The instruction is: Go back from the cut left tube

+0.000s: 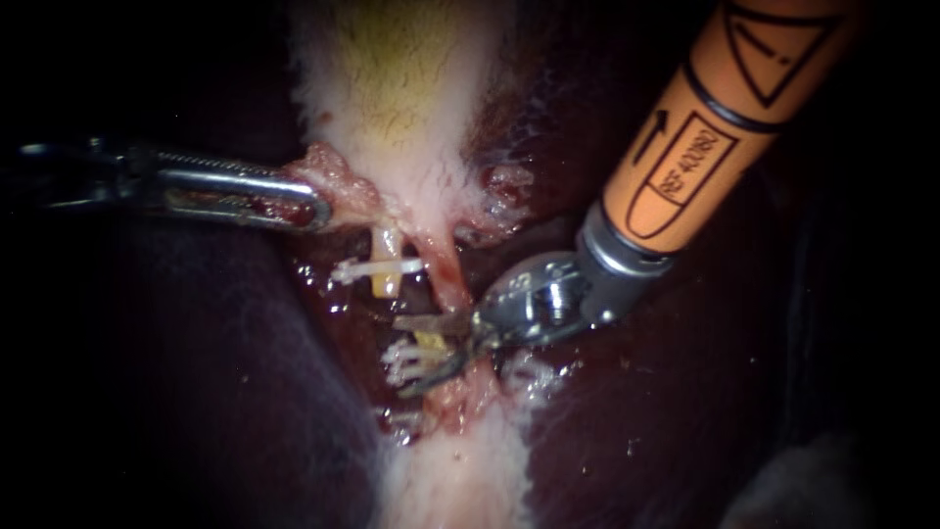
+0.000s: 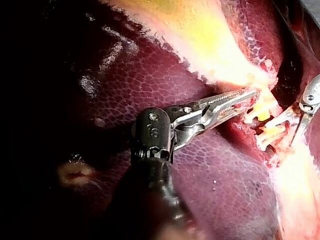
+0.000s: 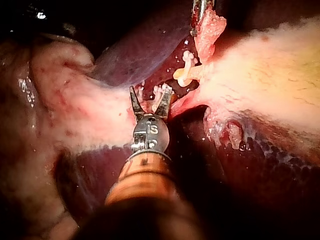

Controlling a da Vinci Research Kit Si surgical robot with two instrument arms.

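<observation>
- Right instrument (image 1: 399,355), 1 of 2: orange shaft slanting in from upper right, wrist bending toward the cut left tube (image 1: 387,276). Jaws standing apart, straddling that tube's lower stump and gripping nothing.
- Cut left tube, 1: lying in 2 yellow stumps with a gap between them.
- White clips (image 1: 377,265): 1 crossing the upper stump. A cluster is sitting on the lower stump, count not readable.
- Left instrument (image 1: 320,206), 2 of 2: lying level beside the upper stump, jaws clamping pink tissue (image 1: 338,176).
- Gallbladder (image 1: 392,78), 1: rising beyond the tube.
- Liver (image 1: 196,372), 1: lying around the tube.
</observation>
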